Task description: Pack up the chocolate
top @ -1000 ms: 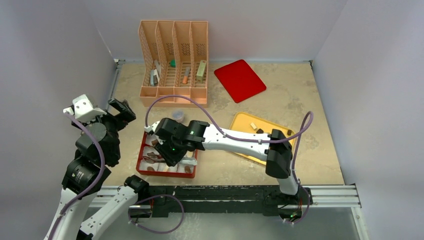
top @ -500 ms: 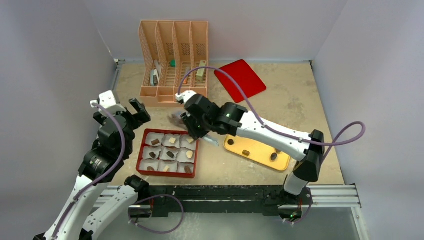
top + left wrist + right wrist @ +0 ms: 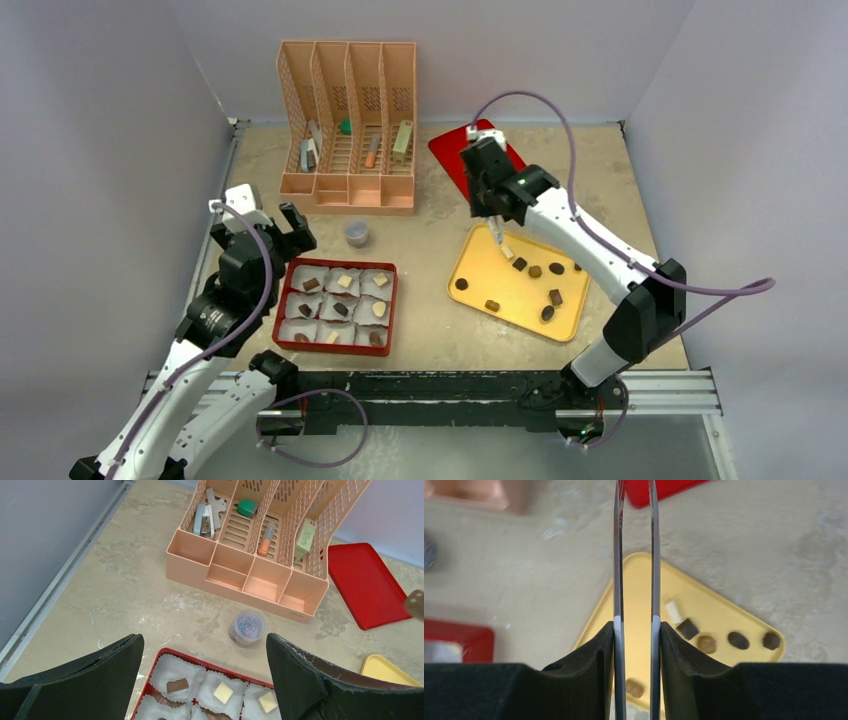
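Several pieces of chocolate [image 3: 548, 290] lie loose on a yellow tray [image 3: 478, 262], dark, tan and one cream [image 3: 673, 611]. More sit in white paper cups in a red box [image 3: 287, 306]; a brown square [image 3: 177, 685] and two cream squares show in the left wrist view. My right gripper [image 3: 487, 205] is shut on metal tweezers [image 3: 618, 555], whose blades stand apart and point down at the tray's far corner beside the cream piece. Nothing shows between the blades. My left gripper [image 3: 204, 645] hangs open above the box's far edge, holding nothing.
A peach desk organizer [image 3: 348, 125] with small items stands at the back. A red lid [image 3: 480, 160] lies behind the right gripper. A small clear jar of paper clips [image 3: 356, 234] stands between the organizer and the red box.
My right arm has swung with the tweezers from over the red box to the yellow tray's far corner. My left arm has moved closer to the box.
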You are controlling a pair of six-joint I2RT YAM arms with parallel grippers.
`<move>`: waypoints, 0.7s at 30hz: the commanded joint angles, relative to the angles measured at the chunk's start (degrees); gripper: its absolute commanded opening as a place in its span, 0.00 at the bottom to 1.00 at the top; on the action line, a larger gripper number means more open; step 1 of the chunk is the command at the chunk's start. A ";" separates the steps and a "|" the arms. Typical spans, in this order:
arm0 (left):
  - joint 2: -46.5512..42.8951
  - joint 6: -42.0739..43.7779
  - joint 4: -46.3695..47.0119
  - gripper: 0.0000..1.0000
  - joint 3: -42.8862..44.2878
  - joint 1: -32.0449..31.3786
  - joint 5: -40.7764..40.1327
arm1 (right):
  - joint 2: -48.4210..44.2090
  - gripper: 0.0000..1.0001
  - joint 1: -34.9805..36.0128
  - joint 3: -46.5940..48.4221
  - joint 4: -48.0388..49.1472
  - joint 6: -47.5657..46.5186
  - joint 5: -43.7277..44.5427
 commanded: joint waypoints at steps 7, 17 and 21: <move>2.18 0.49 2.99 0.92 -0.71 -0.18 4.54 | 2.79 0.37 -18.12 -3.85 17.43 -6.94 5.97; 0.90 0.44 2.68 0.93 -1.32 -0.18 4.95 | 16.72 0.41 -30.64 0.72 23.56 -11.30 -1.25; 0.77 0.66 2.38 0.93 -1.40 -0.18 4.56 | 20.03 0.42 -32.81 1.34 24.40 -11.40 -1.80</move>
